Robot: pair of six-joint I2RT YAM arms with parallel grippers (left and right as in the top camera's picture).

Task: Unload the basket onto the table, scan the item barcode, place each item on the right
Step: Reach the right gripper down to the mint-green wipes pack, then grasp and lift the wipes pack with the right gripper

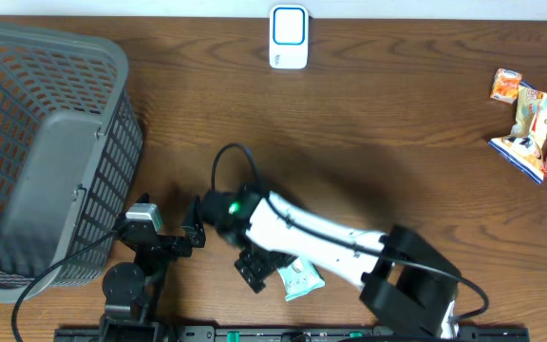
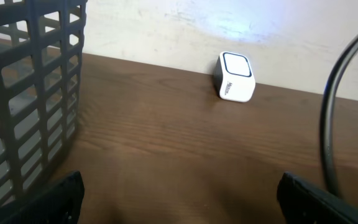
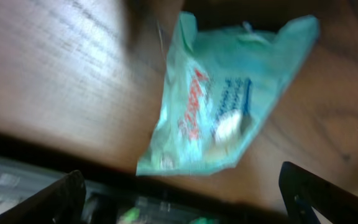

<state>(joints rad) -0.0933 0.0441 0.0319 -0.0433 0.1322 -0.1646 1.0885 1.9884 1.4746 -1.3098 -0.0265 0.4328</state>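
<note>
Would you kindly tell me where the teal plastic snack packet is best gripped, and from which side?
Likely across its narrow middle, from straight above: the teal plastic snack packet lies flat on the brown wooden table, offering no upright side.

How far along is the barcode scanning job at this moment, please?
Nothing looks done yet: the teal packet lies on the table, ungripped, well away from the white scanner. In hand: the right gripper is over the packet, jaws open. Remaining: grip it, carry it to the scanner and present its barcode.
</note>
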